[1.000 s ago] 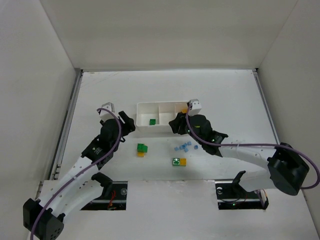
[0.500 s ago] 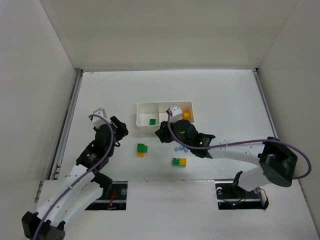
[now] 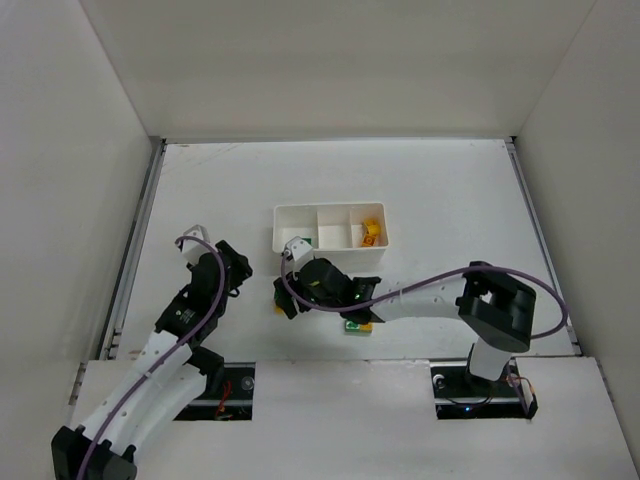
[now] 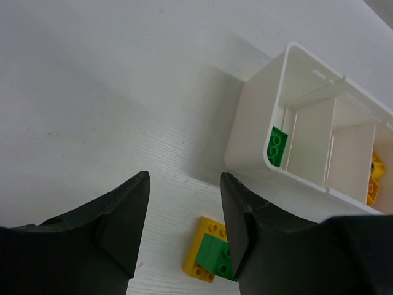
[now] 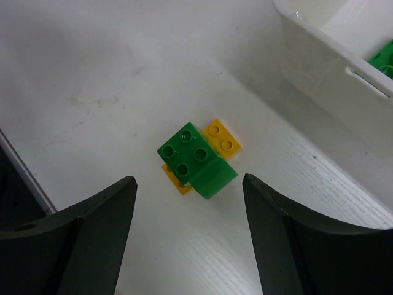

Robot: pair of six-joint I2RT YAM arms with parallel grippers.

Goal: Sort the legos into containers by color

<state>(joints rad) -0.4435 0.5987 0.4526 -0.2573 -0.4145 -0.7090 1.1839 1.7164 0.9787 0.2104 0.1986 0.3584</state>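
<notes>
A green brick stacked on a yellow one (image 5: 195, 158) lies on the table just in front of the white three-compartment tray (image 3: 330, 214). My right gripper (image 5: 187, 180) is open and hovers right over this pair, a finger on each side, not touching. My left gripper (image 4: 184, 178) is open and empty, left of the tray's left end (image 4: 252, 132), with the same pair (image 4: 212, 258) below it. One green brick (image 4: 277, 146) lies in the left compartment and two yellow bricks (image 3: 371, 232) in the right one. The blue bricks are hidden under my right arm.
A second green-and-yellow pair (image 3: 357, 324) lies near the front edge, partly under my right forearm. My right arm stretches across the table in front of the tray. White walls enclose the table on three sides.
My right gripper swung left from the tray's right compartment, leaving the yellow bricks there, to above the green-yellow pair. My left gripper drew back a little, down and to the left.
</notes>
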